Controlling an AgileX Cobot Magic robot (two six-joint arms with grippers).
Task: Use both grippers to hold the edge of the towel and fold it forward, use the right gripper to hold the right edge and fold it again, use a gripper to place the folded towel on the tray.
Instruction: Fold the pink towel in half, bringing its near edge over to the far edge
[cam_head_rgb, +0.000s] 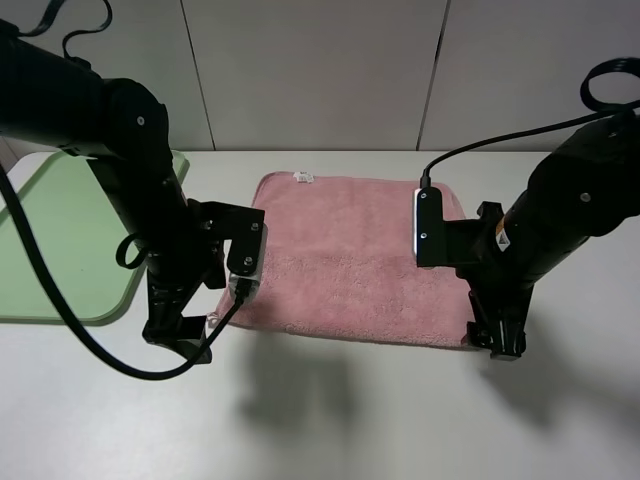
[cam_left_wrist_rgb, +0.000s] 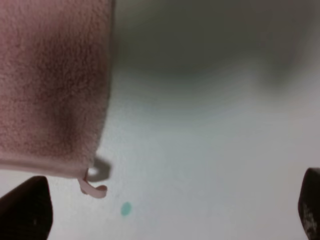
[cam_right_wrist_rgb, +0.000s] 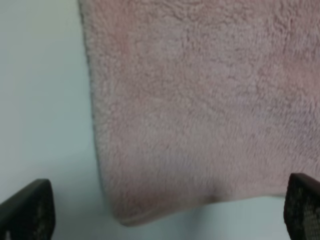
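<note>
Black left gripper (cam_head_rgb: 187, 345), right gripper (cam_head_rgb: 498, 342) pitched down, spread wide, at towel (cam_head_rgb: 350, 260) corners.

One pink fluffy terry towel (cam_head_rgb: 350, 260), one flat light-green plastic tray (cam_head_rgb: 65, 250), two black clawed hands, left hand (cam_head_rgb: 185, 340) and right hand (cam_head_rgb: 500, 345).

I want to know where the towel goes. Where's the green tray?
In the high view, the tray lies on the left of the table, beside the towel, partly behind the left arm.
</note>
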